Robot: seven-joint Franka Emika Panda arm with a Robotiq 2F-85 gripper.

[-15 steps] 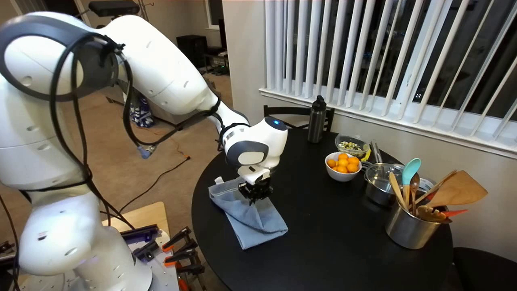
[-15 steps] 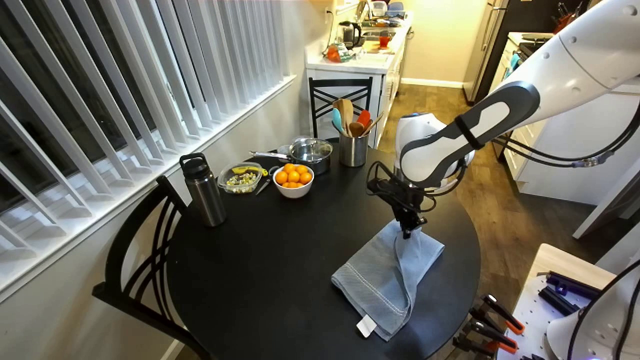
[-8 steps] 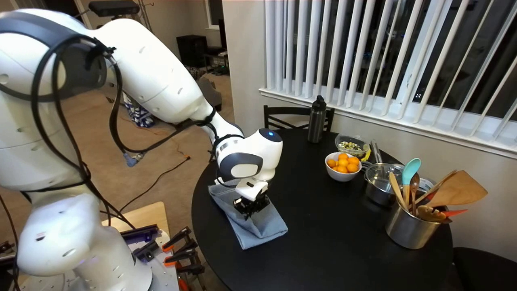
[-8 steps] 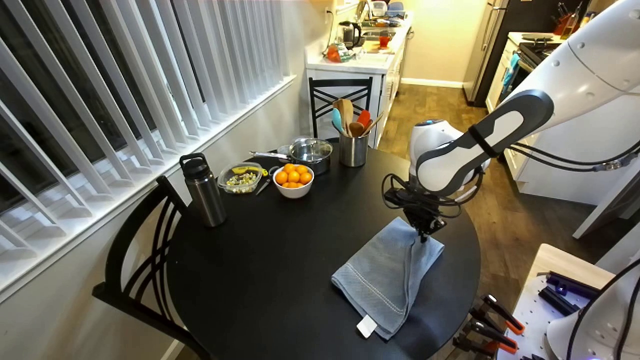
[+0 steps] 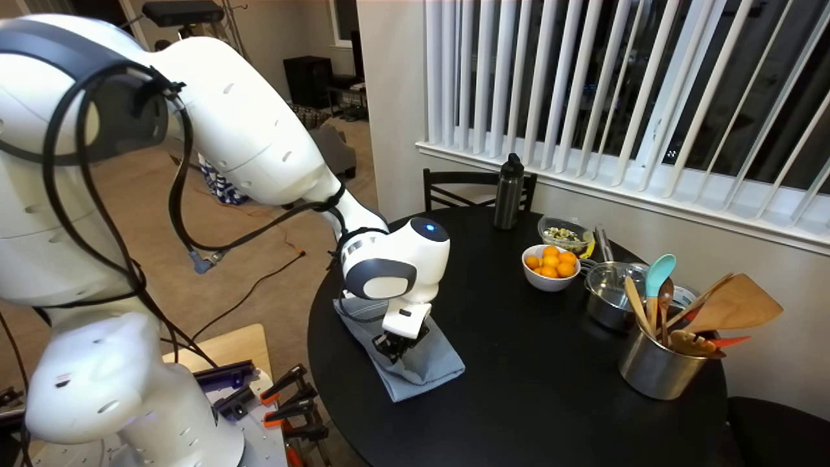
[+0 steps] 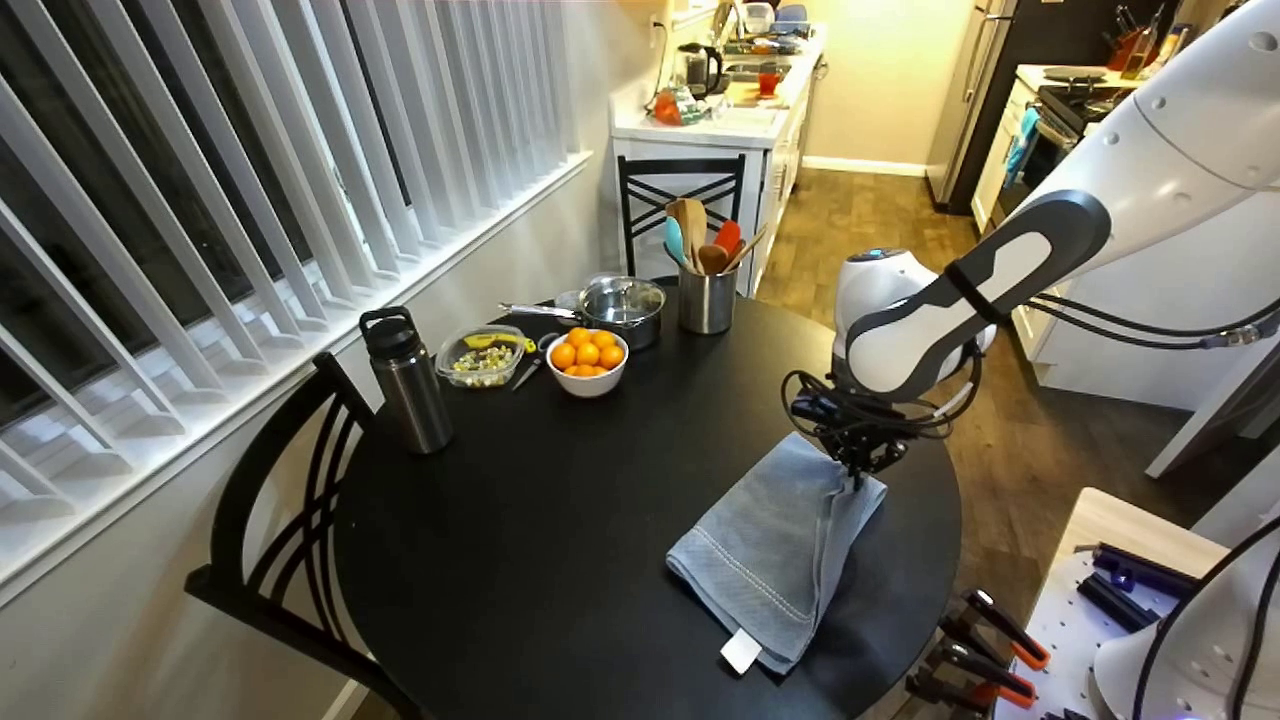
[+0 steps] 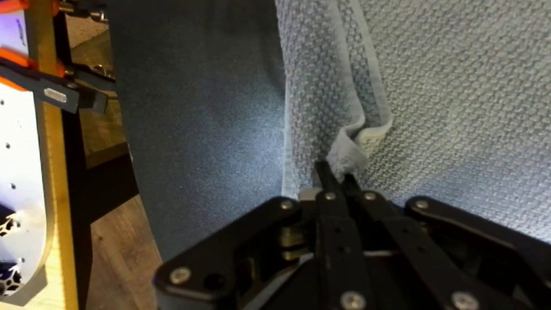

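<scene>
A folded blue-grey towel (image 5: pixel 431 370) lies on the round black table (image 5: pixel 519 383); it also shows in an exterior view (image 6: pixel 760 550), where a white tag (image 6: pixel 741 651) sticks out at its near corner. My gripper (image 5: pixel 393 358) points down at the towel; in an exterior view the gripper (image 6: pixel 857 482) is by the towel's far right edge. In the wrist view the gripper (image 7: pixel 335 170) has its fingers nearly together, with a small bunched fold (image 7: pixel 347 156) of the towel pinched between the tips. The lower parts of the pinched cloth are hidden by the fingers.
A white bowl (image 6: pixel 588 384) of oranges, a steel bottle (image 6: pixel 412 390), a clear food container (image 6: pixel 452 368), a pot (image 6: pixel 638 328) and a utensil holder (image 6: pixel 706 302) stand along the window side. Black-and-orange clamps (image 5: pixel 295 408) sit on the robot's base beside the table edge.
My gripper has moved down and towards the table edge by the robot's base. The raised fold lies flatter, and the towel has shifted slightly on the table.
</scene>
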